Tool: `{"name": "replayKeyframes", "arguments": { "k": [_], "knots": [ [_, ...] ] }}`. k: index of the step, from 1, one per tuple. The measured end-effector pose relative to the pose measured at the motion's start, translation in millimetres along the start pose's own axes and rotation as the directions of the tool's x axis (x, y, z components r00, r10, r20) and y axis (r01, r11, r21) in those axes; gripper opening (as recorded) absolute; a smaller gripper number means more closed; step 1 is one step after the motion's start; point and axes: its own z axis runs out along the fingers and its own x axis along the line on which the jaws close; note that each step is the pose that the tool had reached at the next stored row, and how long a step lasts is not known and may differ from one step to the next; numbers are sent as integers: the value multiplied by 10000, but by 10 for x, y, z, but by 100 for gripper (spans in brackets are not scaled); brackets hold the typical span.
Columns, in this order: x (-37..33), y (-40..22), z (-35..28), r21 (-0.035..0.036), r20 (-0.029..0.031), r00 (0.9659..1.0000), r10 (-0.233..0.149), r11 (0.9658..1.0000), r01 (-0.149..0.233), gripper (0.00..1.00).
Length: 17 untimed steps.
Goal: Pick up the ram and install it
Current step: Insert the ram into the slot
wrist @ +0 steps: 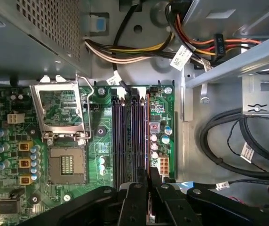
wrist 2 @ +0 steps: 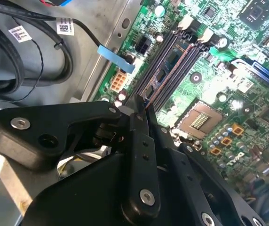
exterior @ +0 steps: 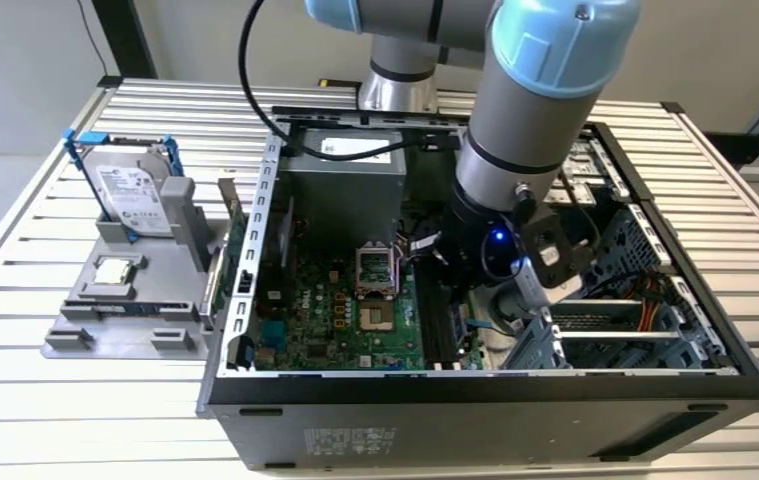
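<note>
Slatted table (exterior: pixel 32 250), arm (exterior: pixel 526 130) angled into case (exterior: pixel 486 400), end effector (wrist: pixel 148 178) gripping ram (wrist: pixel 147 141) above slots (wrist: pixel 125 136)

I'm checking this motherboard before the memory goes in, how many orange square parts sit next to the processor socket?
3 orange squares in one row beside the processor socket: an end one, the middle one, the other end one. The gripper may hide more.

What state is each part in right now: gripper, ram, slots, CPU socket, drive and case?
case: side open.
ram: held edge-on; seating unclear.
gripper: shut on the ram.
memory slots: visible lengths empty.
CPU socket: plate raised, empty.
hard drive: upright in its holder, outside the case.
</note>
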Motion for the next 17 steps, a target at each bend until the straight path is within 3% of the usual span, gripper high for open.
{"name": "replayKeyframes", "arguments": {
  "k": [5, 9, 12, 17],
  "knots": [
    [-4, -18, 90, 1, 0, 10000, 4, 10000, -4, 0],
    [-4, -19, 99, 1, 0, 10000, 20, 10000, -20, 0],
    [-6, -54, 101, 2, 2, 9999, 101, 9999, -101, 0],
    [4, -57, 154, 1, 9, 9999, 164, 9999, -164, 0]
  ]
}}
